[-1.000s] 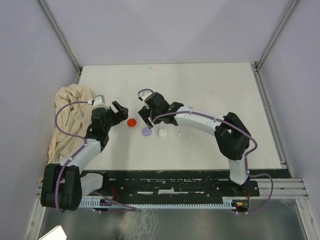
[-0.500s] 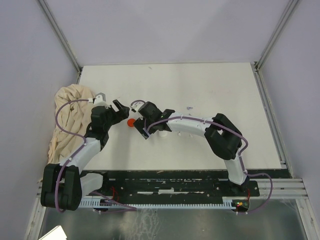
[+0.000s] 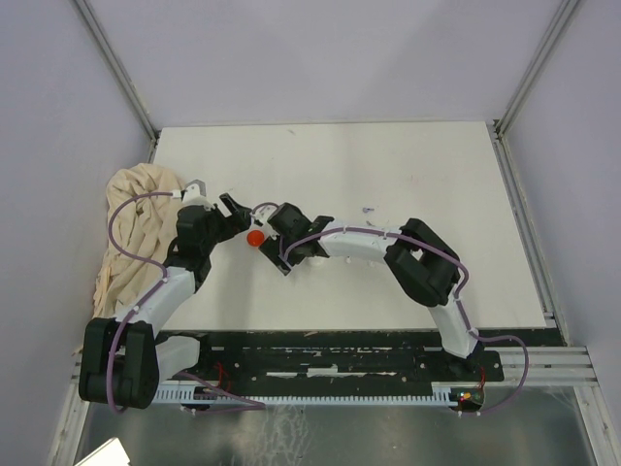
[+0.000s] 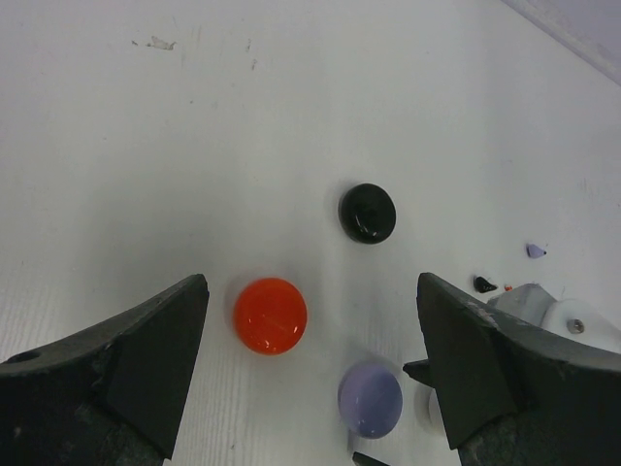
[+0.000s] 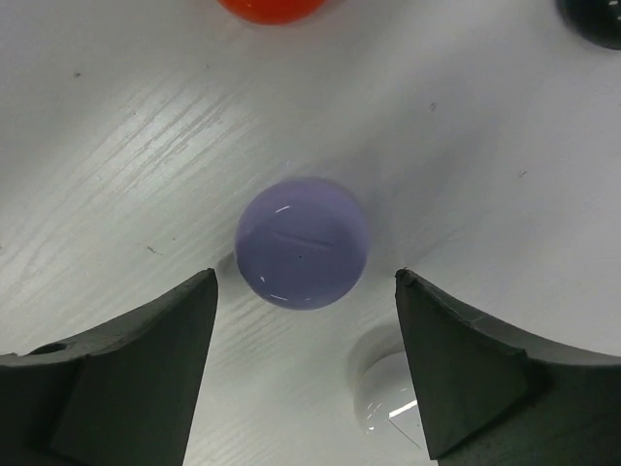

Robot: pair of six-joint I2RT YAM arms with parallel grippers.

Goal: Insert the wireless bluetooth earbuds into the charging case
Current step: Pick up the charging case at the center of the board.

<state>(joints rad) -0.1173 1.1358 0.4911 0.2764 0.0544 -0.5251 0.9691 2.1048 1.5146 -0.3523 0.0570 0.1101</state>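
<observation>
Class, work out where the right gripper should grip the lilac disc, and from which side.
Probably across its round rim, from straight above: the lilac disc lies flat, and the open right gripper straddles it. Mind the white disc nearby.

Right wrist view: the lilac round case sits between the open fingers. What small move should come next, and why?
Probably close the right gripper on the lilac case: it lies centred between the two fingers, with a gap on each side, so nothing is gripped yet. The white case lies close by, so go gently.

Overhead; right wrist close above lilac case (image 5: 302,243)
</observation>
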